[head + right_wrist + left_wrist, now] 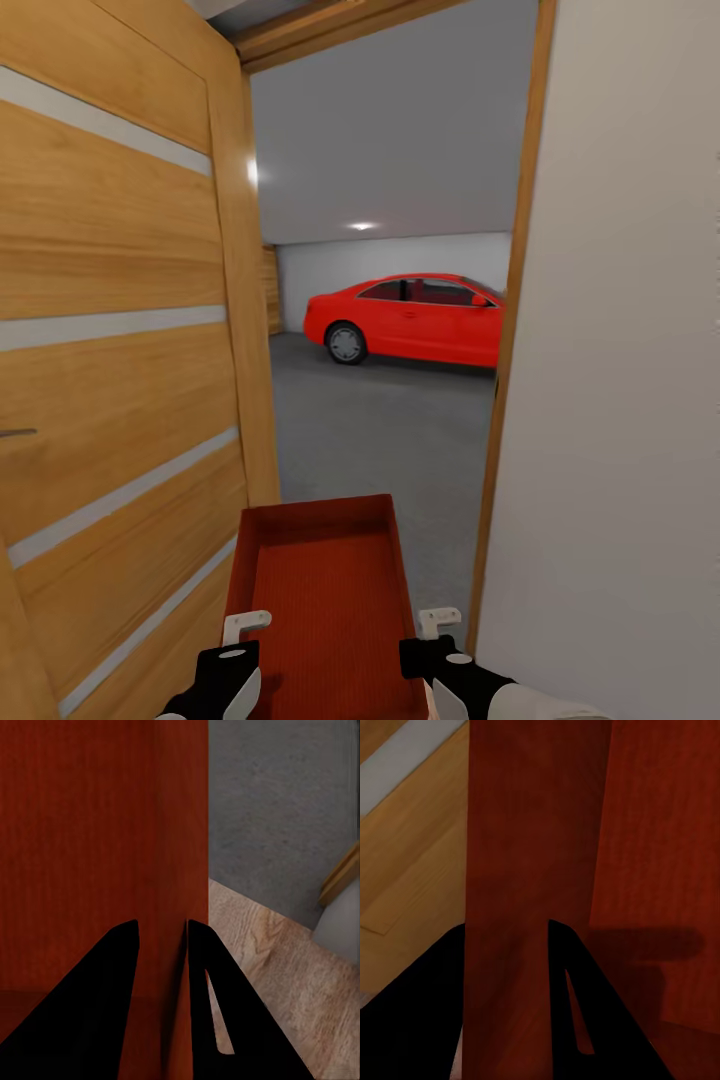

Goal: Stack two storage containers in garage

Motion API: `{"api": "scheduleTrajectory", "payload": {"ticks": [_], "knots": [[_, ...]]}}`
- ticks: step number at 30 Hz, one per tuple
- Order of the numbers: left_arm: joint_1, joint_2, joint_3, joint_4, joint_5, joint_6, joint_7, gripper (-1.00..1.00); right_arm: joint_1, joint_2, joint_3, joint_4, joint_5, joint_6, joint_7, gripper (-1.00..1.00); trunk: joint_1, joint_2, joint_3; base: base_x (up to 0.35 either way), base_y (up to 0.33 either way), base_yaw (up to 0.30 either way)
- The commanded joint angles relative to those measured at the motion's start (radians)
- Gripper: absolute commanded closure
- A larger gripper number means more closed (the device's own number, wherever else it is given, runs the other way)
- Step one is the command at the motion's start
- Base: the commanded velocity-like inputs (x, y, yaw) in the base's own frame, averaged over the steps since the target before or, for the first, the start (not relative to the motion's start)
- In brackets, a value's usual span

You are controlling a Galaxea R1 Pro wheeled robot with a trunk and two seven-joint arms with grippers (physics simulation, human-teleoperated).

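Doorway framing filled the head view: a wooden door [120,330] swung open at the left of the frame, a white wall [620,400] at the right, and between them the garage with its grey concrete floor [385,430] and a red car [410,318] in the middle distance. One storage container [325,590] sat low in the centre of the frame, carried lengthwise, apparently so it would fit through the narrow gap. The left gripper [240,655] pinched its left wall and the right gripper [432,650] its right wall, each closed narrowly over the rim, sharing the load
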Motion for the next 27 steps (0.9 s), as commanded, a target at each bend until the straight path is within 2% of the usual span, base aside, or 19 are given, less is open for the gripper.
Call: {"api": "scheduleTrajectory", "payload": {"ticks": [1, 6, 18, 27], "knots": [[0.001, 0.003, -0.005, 0.0, 0.041, 0.004, -0.012, 1.0, -0.003, 0.0, -0.042, -0.058, 0.021, -0.01, 0.026, 1.0, 0.0, -0.001, 0.0, 0.0, 0.296, -0.25], [0.001, 0.002, -0.006, 0.0, 0.041, 0.004, -0.012, 1.0, -0.003, 0.0, -0.042, -0.058, 0.021, -0.01, 0.026, 1.0, 0.0, -0.001, 0.001, 0.037, 0.236, -0.098], [0.001, 0.001, -0.006, 0.0, 0.04, 0.004, -0.012, 1.0, -0.003, 0.0, -0.042, -0.058, 0.021, -0.01, 0.026, 1.0, 0.0, -0.001, 0.002, 0.003, 0.024, -0.006], [0.001, 0.001, -0.007, 0.0, 0.04, 0.004, -0.012, 1.0, -0.002, 0.0, -0.042, -0.058, 0.021, -0.01, 0.026, 1.0, 0.0, -0.001, 0.009, 0.107, 0.256, -0.198]]}}
